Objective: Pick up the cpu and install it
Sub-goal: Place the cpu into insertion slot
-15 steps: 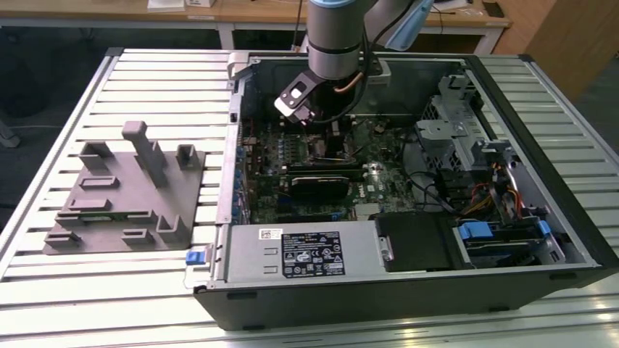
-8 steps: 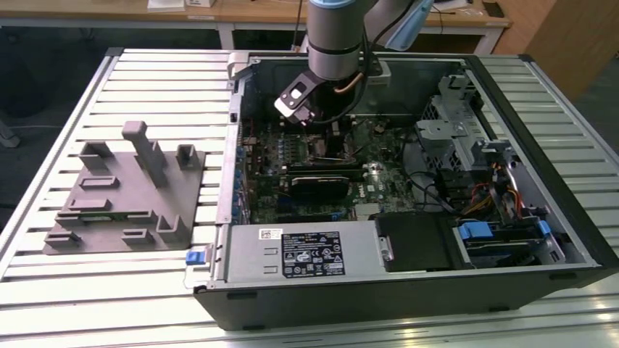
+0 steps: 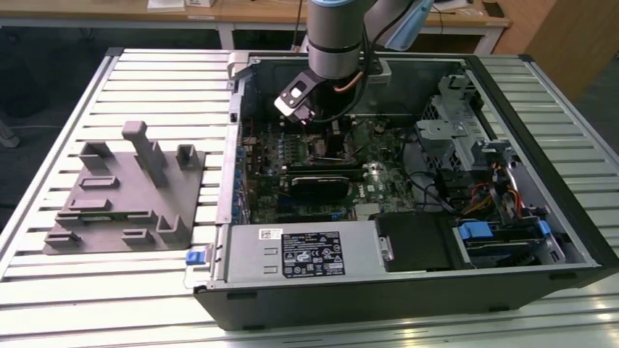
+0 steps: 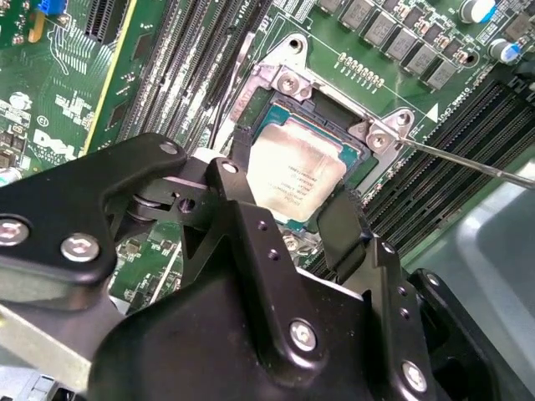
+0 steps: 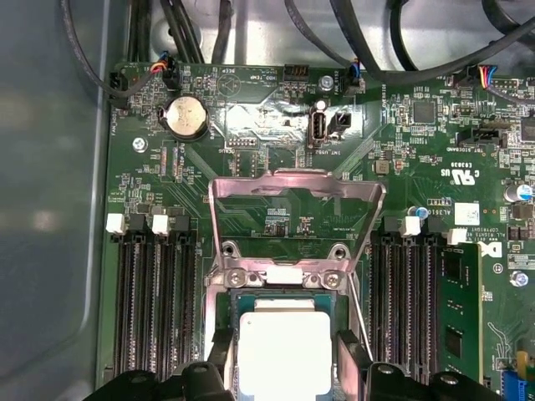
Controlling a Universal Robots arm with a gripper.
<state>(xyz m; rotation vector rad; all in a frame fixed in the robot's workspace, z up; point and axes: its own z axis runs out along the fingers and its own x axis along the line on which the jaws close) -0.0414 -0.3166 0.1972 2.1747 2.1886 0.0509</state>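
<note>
CPU (image 4: pixel 297 171) lies flat in the socket (image 4: pixel 330 107) with its silvery top up. My end effector (image 4: pixel 288 190) is open around it: one black finger (image 4: pixel 230 180) sits beside one edge and the other finger beside the opposite edge.

In the first wrist view the socket's load plate (image 5: pixel 294 196) stands tilted up behind the socket, hinged at the socket's far edge. A thin metal lever (image 4: pixel 468 159) runs out from a corner of the socket. Rows of dark memory slots (image 5: pixel 155 301) flank the socket on both sides, and beyond the raised plate a round coin cell (image 5: pixel 185 115) sits on the green board.

In the exterior view my arm (image 3: pixel 334 36) reaches down into the open case (image 3: pixel 541 87) above the socket. A grey fixture (image 3: pixel 121 196) rests on the slatted tabletop (image 3: pixel 58 304), well apart from the socket, outside the case toward the exterior view's left.
</note>
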